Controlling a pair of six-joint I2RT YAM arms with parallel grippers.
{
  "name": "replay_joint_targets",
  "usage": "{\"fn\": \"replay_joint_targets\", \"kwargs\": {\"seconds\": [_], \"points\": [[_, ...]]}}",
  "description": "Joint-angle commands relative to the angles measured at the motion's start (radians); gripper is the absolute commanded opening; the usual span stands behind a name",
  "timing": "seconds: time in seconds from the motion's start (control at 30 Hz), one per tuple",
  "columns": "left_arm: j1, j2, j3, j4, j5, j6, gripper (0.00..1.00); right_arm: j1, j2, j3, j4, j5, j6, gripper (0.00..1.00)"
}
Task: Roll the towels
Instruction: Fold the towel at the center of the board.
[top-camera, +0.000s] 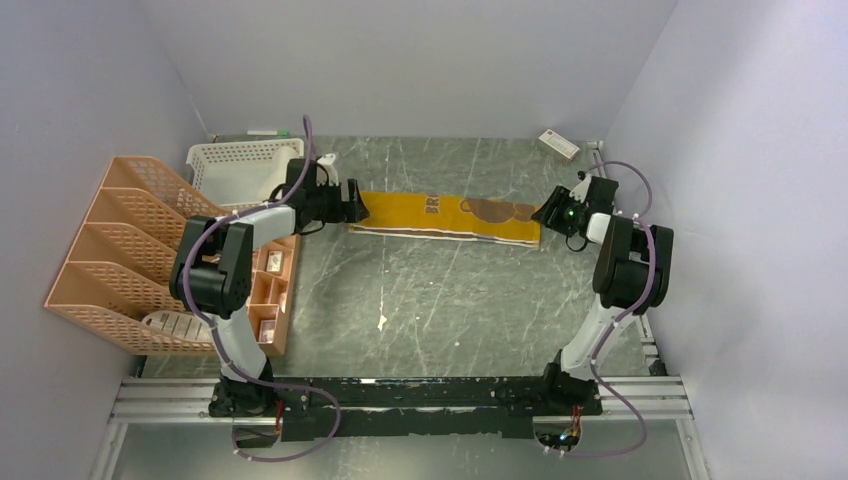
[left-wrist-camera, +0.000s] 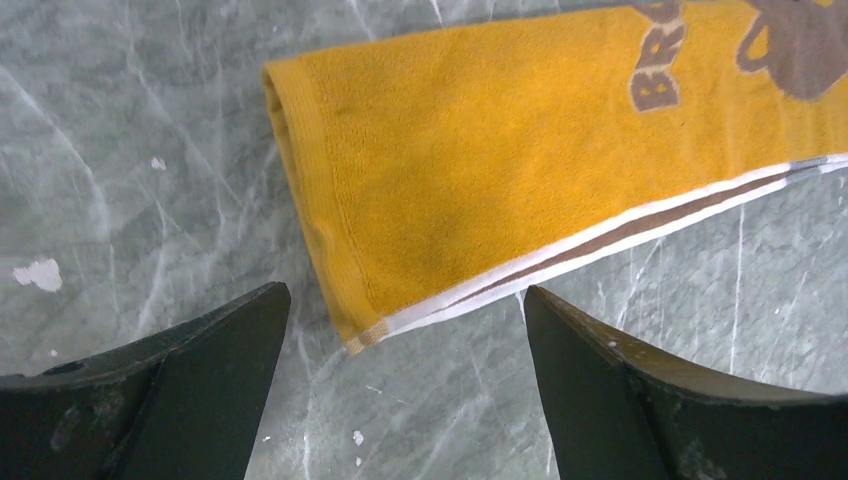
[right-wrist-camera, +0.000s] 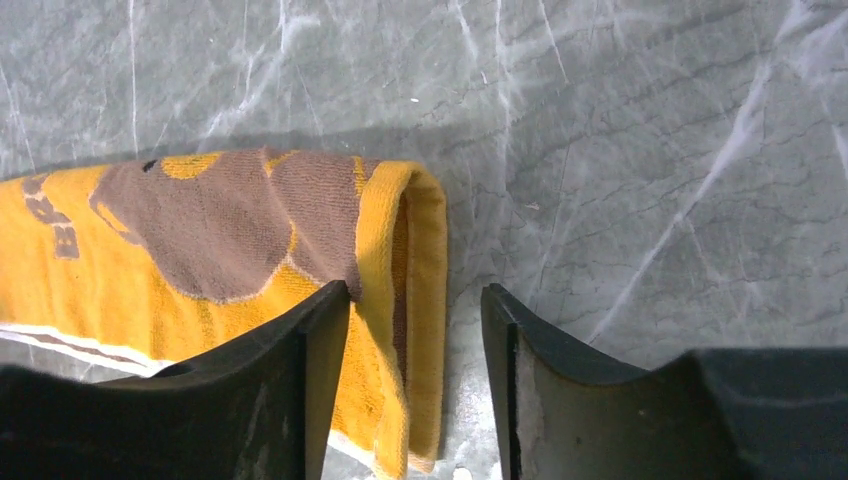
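1. Lying flat on the far part of the table, the mustard towel stretches between both grippers.
2. Left gripper: wide open, empty, at its left end.
3. Right gripper: half open, straddling its folded right end, not clamped.

The mustard-yellow terry-cloth towel bears brown block letters next to a brown printed figure. Only "BR" can be read, because the word runs over the towel's folded far edge. The lettering on the small white-and-red box is too small to read.
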Motion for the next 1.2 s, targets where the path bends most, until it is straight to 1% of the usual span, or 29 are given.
{"fn": "replay_joint_targets", "kwargs": {"seconds": [0.0, 0.1, 0.17, 0.3, 0.47, 0.5, 0.6, 0.67, 0.7, 0.73, 0.8, 0.93, 1.0, 1.1, 1.17], "points": [[0.009, -0.004, 0.046, 0.002, 0.036, -0.003, 0.98, 0.000, 0.045, 0.003, -0.002, -0.028, 0.001, 0.49], [0.011, -0.016, 0.048, -0.002, 0.037, -0.004, 0.98, 0.000, 0.050, -0.009, 0.006, -0.029, 0.005, 0.47], [0.014, -0.031, 0.044, -0.002, 0.036, -0.005, 0.98, 0.001, 0.054, -0.018, 0.014, -0.037, 0.009, 0.44], [0.021, -0.062, 0.032, 0.000, 0.044, -0.008, 0.98, 0.011, 0.062, -0.028, 0.033, -0.056, 0.023, 0.42], [0.030, -0.097, 0.017, -0.007, 0.045, -0.004, 0.98, 0.022, 0.073, -0.084, 0.062, -0.073, 0.038, 0.37], [0.031, -0.103, 0.015, -0.008, 0.044, -0.003, 0.99, 0.023, 0.075, -0.088, 0.062, -0.073, 0.039, 0.33], [0.031, -0.117, 0.010, -0.010, 0.041, -0.007, 0.98, 0.024, 0.074, -0.099, 0.063, -0.062, 0.037, 0.18], [0.031, -0.126, 0.008, -0.011, 0.041, -0.011, 0.98, 0.024, 0.070, -0.101, 0.060, -0.054, 0.037, 0.03], [0.033, -0.131, 0.006, -0.012, 0.039, -0.011, 0.98, 0.025, 0.065, -0.100, 0.056, -0.046, 0.037, 0.00], [0.033, -0.138, 0.006, -0.015, 0.037, -0.013, 0.98, 0.025, 0.055, -0.101, 0.054, -0.033, 0.039, 0.00], [0.033, -0.155, 0.005, -0.027, 0.031, -0.013, 0.98, 0.024, 0.017, -0.113, 0.052, 0.015, 0.044, 0.00], [0.038, -0.193, 0.002, -0.039, 0.018, -0.016, 0.99, 0.005, -0.098, -0.159, 0.044, 0.223, 0.061, 0.00], [0.042, -0.205, -0.004, -0.038, 0.023, -0.023, 0.99, -0.028, -0.148, -0.179, 0.050, 0.289, 0.071, 0.00], [0.044, -0.219, -0.011, -0.039, 0.026, -0.025, 0.99, -0.066, -0.200, -0.175, 0.030, 0.376, 0.069, 0.00], [0.044, -0.228, -0.011, -0.048, 0.021, -0.025, 0.99, -0.075, -0.224, -0.157, 0.001, 0.473, 0.055, 0.00]]}}
